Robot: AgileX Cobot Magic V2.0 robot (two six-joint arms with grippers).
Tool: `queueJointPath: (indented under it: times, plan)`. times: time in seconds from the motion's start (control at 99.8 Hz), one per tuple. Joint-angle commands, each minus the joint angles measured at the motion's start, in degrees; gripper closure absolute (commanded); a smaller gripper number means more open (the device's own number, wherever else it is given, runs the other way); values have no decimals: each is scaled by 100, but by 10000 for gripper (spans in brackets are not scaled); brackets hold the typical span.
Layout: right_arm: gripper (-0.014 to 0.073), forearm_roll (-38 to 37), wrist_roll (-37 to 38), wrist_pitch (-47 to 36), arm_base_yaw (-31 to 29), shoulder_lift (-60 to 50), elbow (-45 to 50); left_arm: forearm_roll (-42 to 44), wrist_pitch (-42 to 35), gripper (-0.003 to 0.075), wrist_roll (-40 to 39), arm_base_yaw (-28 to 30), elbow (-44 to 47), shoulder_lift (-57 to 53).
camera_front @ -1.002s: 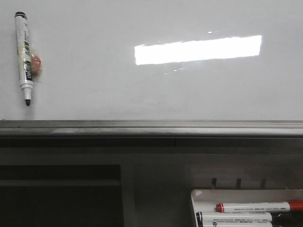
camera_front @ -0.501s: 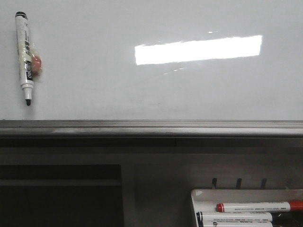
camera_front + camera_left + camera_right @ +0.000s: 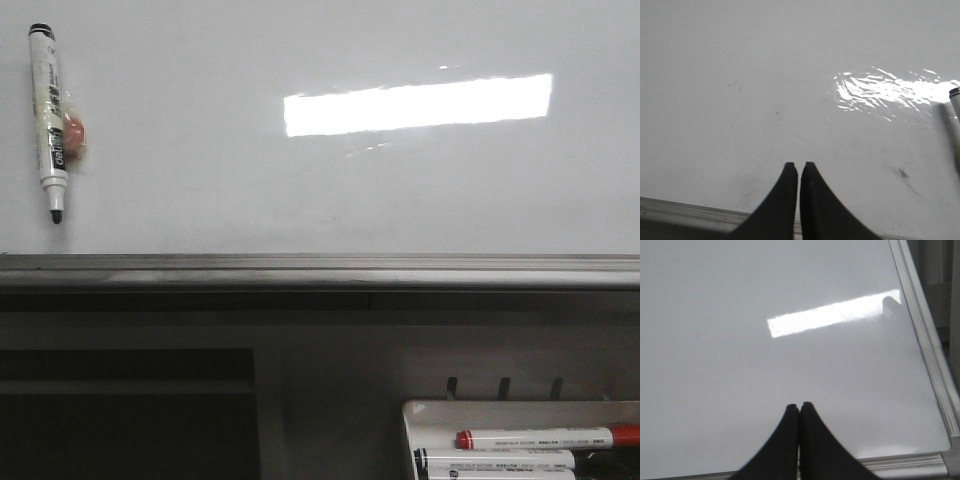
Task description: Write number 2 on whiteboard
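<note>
Shifted slightly up and left against a second ago — the white-barrelled black-tipped marker pen (image 3: 49,120) in the upper left of the front frame, uncapped tip pointing down, a small orange blob (image 3: 75,135) at its side. Otherwise unchanged: the large glossy white-grey whiteboard (image 3: 330,190) bears no numeral 2 at all, only faint smudges and a bright ceiling-light reflection (image 3: 417,104). Judged from this, writing not yet begun; what carries the marker cannot be told. In the wrist views, left gripper (image 3: 798,169) and right gripper (image 3: 799,409) each with dark fingers pressed together on nothing, poised above bare board. Grey metal rail (image 3: 320,268) along the board's lower edge; below it, lower right of the front frame, a small white tray (image 3: 500,410) with a red-capped marker (image 3: 545,437) and black-banded markers (image 3: 495,459). Nothing lying across the writing area — glare the only nuisance.
</note>
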Motion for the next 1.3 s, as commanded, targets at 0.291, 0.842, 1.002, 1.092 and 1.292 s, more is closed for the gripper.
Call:
queueJointPath:
  times: [0.291,0.842,1.002,1.092,1.292]
  plan:
    - [664,172,7,1700,3,827,-1656,-15,969,741,-72,-3,-1551,1045]
    - [664,209,-424,2892,14,1997,-3176,-765,391,255,96,-677,-2396,2217]
    - [664,376,-424,2991,14,1997,-3176,-922,-159,197,96,-1071,-2256,2245]
    - [664,424,-424,3148,14,1997,-3176,-901,-121,219,150,-1465,-2256,2345]
    - [664,424,-424,3307,14,1997,-3176,-824,-253,219,185,-2703,-2246,3026]
